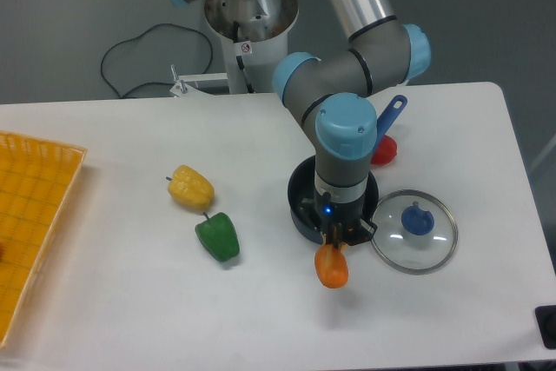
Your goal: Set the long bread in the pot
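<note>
I've got the gripper (pixel 334 241) clamped on the long bread's (pixel 331 268) upper end, loaf hanging just off the pot's (pixel 300 202) front rim; glossy, stiff, probably light and slippery, so a mid-body grip looks safer

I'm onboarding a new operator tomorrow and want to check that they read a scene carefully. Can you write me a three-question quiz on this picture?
1. True or false: the long bread already lies inside the pot.
2. Which object lies nearest the green pepper? A) the glass lid B) the yellow pepper C) the small red item
3. Fill in: the orange basket sits at the table's ____ edge as the camera sees it.

Key
1. False: it hangs from the gripper just in front of the pot, seemingly above the table.
2. B.
3. Left.
</note>
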`<action>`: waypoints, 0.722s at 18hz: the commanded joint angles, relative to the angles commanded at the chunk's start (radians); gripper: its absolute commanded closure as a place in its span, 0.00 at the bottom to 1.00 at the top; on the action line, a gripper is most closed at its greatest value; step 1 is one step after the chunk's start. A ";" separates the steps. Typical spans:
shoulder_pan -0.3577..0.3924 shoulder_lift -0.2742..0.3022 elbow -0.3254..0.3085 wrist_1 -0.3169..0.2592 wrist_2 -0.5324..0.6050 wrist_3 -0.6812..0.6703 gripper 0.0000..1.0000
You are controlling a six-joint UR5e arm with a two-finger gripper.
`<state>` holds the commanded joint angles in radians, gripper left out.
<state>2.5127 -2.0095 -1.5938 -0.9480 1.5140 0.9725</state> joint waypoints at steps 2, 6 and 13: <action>0.000 0.000 0.002 0.000 0.000 0.000 0.70; 0.000 0.000 0.003 0.000 0.002 0.000 0.26; -0.002 0.006 0.003 -0.003 0.021 0.000 0.00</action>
<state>2.5111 -2.0034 -1.5908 -0.9511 1.5355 0.9725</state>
